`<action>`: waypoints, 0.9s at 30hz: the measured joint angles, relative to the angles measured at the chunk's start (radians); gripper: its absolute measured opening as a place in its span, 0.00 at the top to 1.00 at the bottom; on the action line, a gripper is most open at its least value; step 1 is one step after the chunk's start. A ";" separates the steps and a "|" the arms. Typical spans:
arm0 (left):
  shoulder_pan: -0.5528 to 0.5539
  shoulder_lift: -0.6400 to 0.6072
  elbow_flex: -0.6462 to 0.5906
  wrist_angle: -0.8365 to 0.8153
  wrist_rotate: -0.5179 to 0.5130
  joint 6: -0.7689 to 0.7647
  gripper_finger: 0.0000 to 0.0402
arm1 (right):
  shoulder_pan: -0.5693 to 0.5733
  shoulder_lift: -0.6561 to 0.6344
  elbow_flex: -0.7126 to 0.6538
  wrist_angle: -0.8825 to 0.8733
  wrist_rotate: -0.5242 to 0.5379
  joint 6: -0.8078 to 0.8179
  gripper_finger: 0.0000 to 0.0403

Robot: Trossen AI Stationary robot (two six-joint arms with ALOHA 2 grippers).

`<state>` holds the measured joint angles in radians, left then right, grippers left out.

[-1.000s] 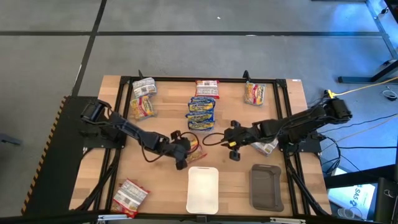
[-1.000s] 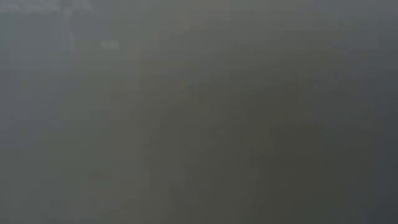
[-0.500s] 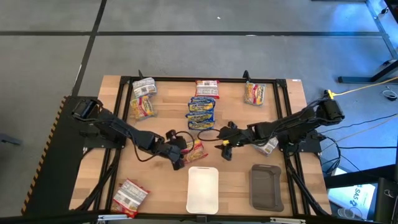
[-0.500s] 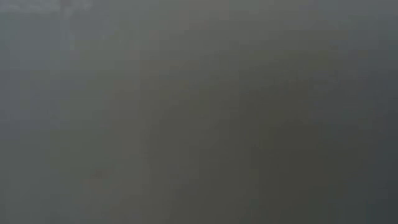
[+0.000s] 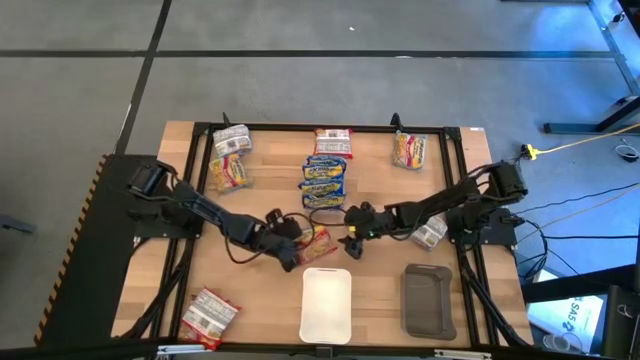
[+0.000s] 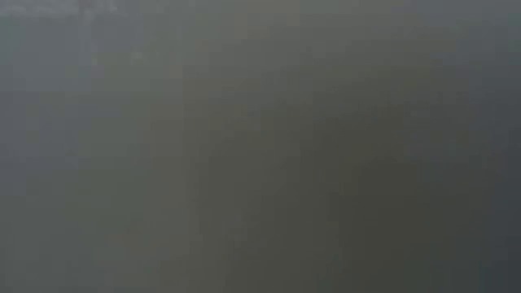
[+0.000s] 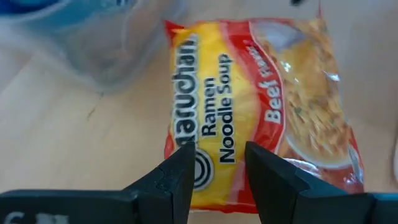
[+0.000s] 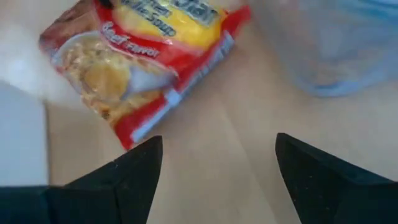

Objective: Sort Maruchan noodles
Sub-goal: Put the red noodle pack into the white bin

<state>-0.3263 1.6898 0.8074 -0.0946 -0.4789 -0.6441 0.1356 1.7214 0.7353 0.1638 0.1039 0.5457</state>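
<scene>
A red-orange Maruchan noodles packet [image 5: 318, 238] [image 7: 249, 93] lies at the table's middle, just beyond the white tray [image 5: 326, 303]. My left gripper [image 5: 296, 247] [image 7: 217, 155] is at the packet's left end, fingertips on it with a narrow gap. My right gripper [image 5: 352, 240] [image 8: 217, 143] stands open just right of the packet [image 8: 137, 56], low over bare wood, touching nothing. A stack of blue-yellow packets [image 5: 324, 180] lies farther back. My left gripper has both fingertips [image 7: 186, 165] on the red packet's printed top face, near one short end [image 7: 214, 180]. It comes slanting down from the table's left, its fingers along the packet. The face shows in the gap, and the fingers hide how the wrapper is caught. The packet lies flat.
A dark grey tray [image 5: 427, 298] sits right of the white one at the near edge. Other packets [image 5: 430, 234] lie at the far left [image 5: 230, 158], far middle [image 5: 332, 140], far right [image 5: 410, 150], near left [image 5: 208, 315] and under my right arm.
My right gripper has come down and toward the table's left, closing in on the red packet from its right side. My left gripper has stayed at the packet's left end with only a small back-and-forth shift.
</scene>
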 joint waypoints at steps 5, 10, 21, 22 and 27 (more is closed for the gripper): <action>0.041 0.052 0.001 0.145 0.027 0.074 0.66 | -0.050 -0.082 0.003 -0.166 -0.033 -0.037 0.28; 0.096 0.113 0.001 0.327 0.087 0.149 0.66 | -0.066 -0.168 0.001 -0.312 -0.003 -0.074 0.28; 0.140 0.124 0.048 0.390 0.133 0.252 0.66 | -0.066 -0.316 -0.145 -0.293 -0.022 -0.036 0.28; 0.137 0.113 0.060 0.388 0.133 0.255 0.66 | -0.066 -0.327 -0.173 -0.234 -0.039 -0.028 0.28; 0.106 0.019 0.060 0.240 0.125 0.230 0.66 | -0.065 -0.329 -0.242 0.021 -0.129 0.039 0.28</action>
<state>-0.2202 1.7088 0.8671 0.1451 -0.3538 -0.4142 0.0704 1.3927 0.4929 0.1850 -0.0248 0.5849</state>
